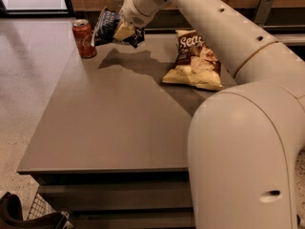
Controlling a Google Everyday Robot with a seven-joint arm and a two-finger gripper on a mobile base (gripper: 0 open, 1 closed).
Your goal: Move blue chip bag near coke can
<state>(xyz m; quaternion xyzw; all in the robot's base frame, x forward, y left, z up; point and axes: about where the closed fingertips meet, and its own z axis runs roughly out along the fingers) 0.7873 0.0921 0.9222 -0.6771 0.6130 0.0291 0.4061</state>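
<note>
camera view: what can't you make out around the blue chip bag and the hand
All in the camera view:
- blue chip bag: middle covered by the hand gripping it above the table, far left; lettering too small.
- table's right side: hidden behind the robot's arm.
- dark object, bottom-left: cut off by the frame edge.

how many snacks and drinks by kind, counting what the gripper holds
chip bags: 2 (blue chip bag held in the gripper over the far end of the table, yellow bag lying on it)
soda cans: 1 (coke can)
total: 3
</note>
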